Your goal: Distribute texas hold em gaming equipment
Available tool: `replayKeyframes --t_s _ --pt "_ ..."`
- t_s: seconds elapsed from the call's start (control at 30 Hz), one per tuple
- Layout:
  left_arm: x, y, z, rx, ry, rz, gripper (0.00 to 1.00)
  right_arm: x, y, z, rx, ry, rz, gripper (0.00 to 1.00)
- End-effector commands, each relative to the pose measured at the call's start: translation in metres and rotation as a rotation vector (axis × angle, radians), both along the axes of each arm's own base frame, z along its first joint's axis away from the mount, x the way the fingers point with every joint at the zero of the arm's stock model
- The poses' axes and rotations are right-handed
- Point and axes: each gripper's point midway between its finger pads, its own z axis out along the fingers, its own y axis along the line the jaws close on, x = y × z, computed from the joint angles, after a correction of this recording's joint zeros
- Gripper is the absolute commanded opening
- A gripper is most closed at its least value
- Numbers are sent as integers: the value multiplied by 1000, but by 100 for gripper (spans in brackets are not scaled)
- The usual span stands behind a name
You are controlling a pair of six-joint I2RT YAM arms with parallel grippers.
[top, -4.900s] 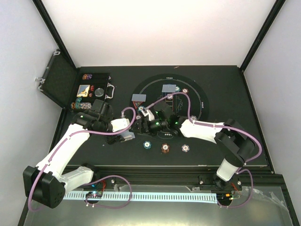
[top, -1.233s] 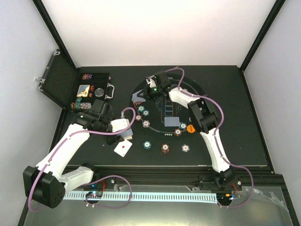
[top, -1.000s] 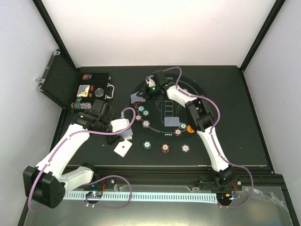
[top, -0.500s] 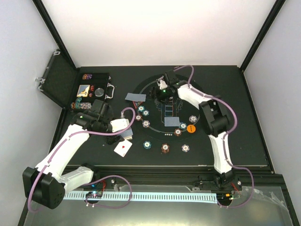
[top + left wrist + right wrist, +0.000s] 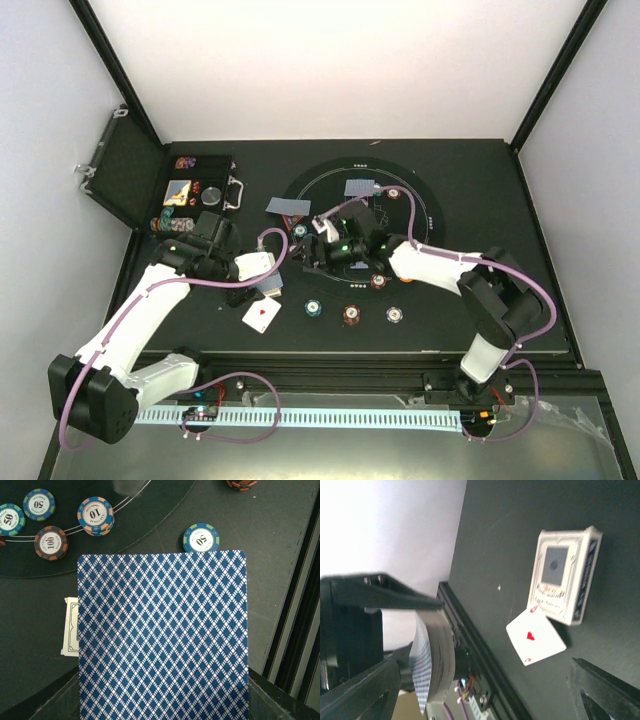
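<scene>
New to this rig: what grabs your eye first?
The blue diamond-backed deck of cards fills the left wrist view, clamped in the left fingers. A face-up heart card lies on the table near the deck, and striped poker chips sit on and around the round mat.

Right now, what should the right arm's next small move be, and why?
Probably ease the open right fingers to the blue diamond-backed card deck and pinch its top card; the left fingers clamp it, edge facing the right wrist.
</scene>
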Motion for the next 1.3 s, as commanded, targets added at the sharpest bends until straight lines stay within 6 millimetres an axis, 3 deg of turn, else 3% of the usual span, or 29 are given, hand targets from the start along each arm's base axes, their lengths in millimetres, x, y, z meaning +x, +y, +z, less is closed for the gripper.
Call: replayKeyframes --t_s 0.0,0.33,0.67,0.77,0.93,1.27 --pt "9 -7 16 -46 -34 4 1 -24 18 31 142 -15 42 93" --pt "9 -6 17 -44 -37 5 1 -53 52 24 174 39 124 87" --pt "9 -5 19 -41 -40 4 2 -58 80 21 211 79 161 74" --pt "9 -5 18 -41 -38 5 2 -59 85 12 204 105 170 71" --pt "8 -4 18 -35 -44 3 2 -52 78 -11 160 147 137 62" --pt "9 -5 19 -36 -47 1 1 -38 38 -32 98 158 66 45"
